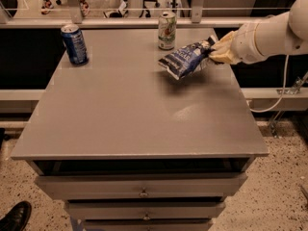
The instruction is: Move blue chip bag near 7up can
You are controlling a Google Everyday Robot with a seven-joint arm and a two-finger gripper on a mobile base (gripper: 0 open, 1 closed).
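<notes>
The blue chip bag (185, 59) is a crinkly navy bag with white lettering, held just above the grey table top (120, 109) at the back right. My gripper (215, 51) comes in from the right and is shut on the bag's right end. The 7up can (167, 31), pale with green markings, stands upright at the table's back edge, just left of and behind the bag, a short gap away.
A dark blue can (74, 44) stands upright at the back left corner. The table has drawers (142, 186) below its front edge. A rail runs behind the table. A person's shoe (14, 216) is on the floor at the lower left.
</notes>
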